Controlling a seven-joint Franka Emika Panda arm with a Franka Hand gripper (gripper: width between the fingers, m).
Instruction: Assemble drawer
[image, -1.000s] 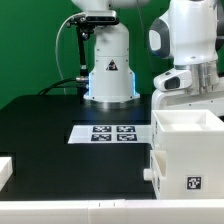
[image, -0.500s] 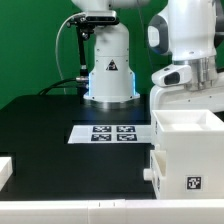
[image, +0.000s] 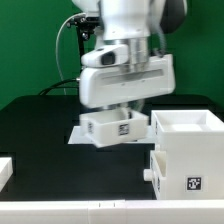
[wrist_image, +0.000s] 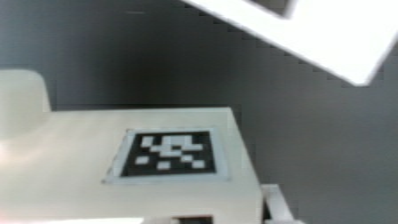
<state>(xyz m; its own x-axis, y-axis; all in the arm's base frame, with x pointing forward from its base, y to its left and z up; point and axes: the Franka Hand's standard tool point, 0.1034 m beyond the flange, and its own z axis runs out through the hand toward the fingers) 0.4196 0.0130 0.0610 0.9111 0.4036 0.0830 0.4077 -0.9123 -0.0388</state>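
The drawer (image: 112, 127), a small white thick-walled tray with a black-and-white tag on its side, hangs in the air in the middle of the exterior view. My gripper (image: 122, 112) is shut on it from above. It hangs just to the exterior view's left of the larger white tagged box (image: 190, 150), a little above the black table. In the wrist view the drawer (wrist_image: 160, 150) fills the near part of the picture with its tag facing the camera. The gripper (wrist_image: 214, 216) shows only at the picture's edge, with one finger (wrist_image: 276, 205) beside the drawer wall.
The marker board (image: 76, 135) lies on the table behind and under the held drawer, mostly hidden. Another white part (image: 5, 170) sits at the exterior view's lower left edge. A white surface with a tag corner (wrist_image: 302, 30) shows far off in the wrist view.
The arm has swung from behind the large box toward the exterior view's left. It now hangs over the table's middle with the drawer in the gripper, covering the marker board.
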